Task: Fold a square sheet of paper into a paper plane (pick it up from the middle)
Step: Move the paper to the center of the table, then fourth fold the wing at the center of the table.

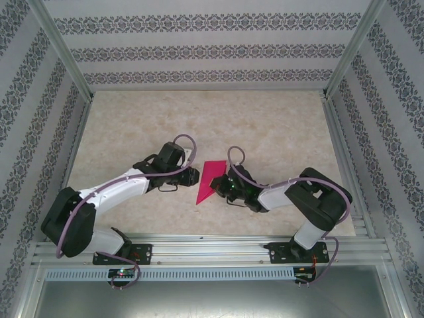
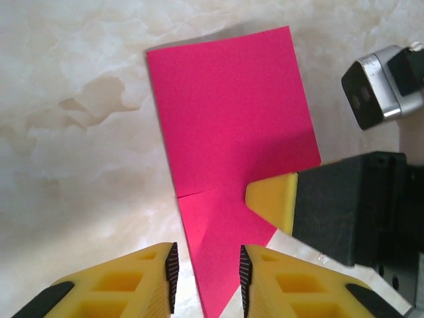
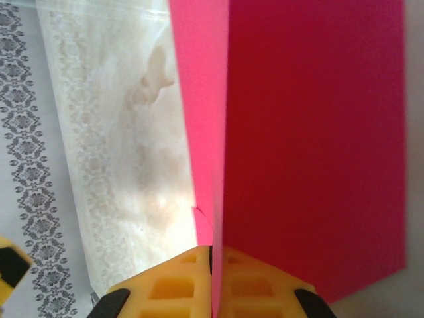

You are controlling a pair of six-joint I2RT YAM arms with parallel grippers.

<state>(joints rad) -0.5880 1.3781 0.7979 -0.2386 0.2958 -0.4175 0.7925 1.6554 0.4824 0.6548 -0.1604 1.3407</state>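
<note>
Yellow fingers of the right tool pinch the part-folded pink sheet by its edge; the left tool, spread, hovers empty beside the sheet. Folding looks midway; next likely needs a pressed crease.

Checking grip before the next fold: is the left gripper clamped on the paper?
No, the left gripper stands open, fingers apart, with nothing between them.

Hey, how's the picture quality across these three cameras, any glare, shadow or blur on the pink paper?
Top view: even light, paper sharp, only faint shadows. Left wrist view: paper crisp, glare whitens the table. Right wrist view: paper close and soft, its right face shaded darker, table washed out.
</note>
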